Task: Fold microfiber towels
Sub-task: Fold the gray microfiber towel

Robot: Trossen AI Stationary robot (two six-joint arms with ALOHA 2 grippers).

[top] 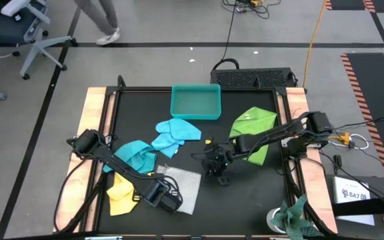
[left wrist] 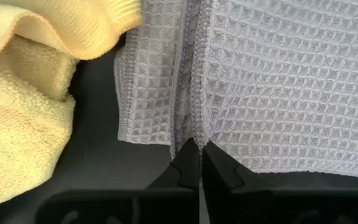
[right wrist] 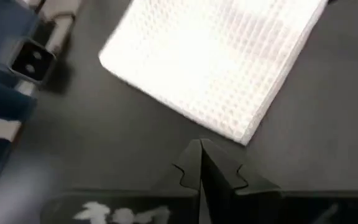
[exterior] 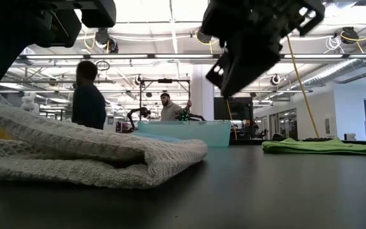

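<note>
Both grippers closed, the left pinching the folded grey towel's edge, the right empty.

The left gripper (left wrist: 200,163), fingers pressed together, sits at the pale grey towel (top: 187,185)'s 9 o'clock edge; the right gripper (right wrist: 200,163), likewise pinched, hovers over bare table (top: 245,193) at the towel's 2 o'clock. The waffle-weave towel lies folded, its left side held up off the table, the yellow towel (top: 121,194) crumpled beside it.

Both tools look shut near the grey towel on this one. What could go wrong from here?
1. The left tool is shut at the folded grey towel's edge; pulling away may drag a layer and undo the fold.
2. The yellow towel lies bunched right beside the grey one, so a low sweep might snag it.
3. The right tool is shut and empty above the mat; it must reopen before any grasp.
</note>
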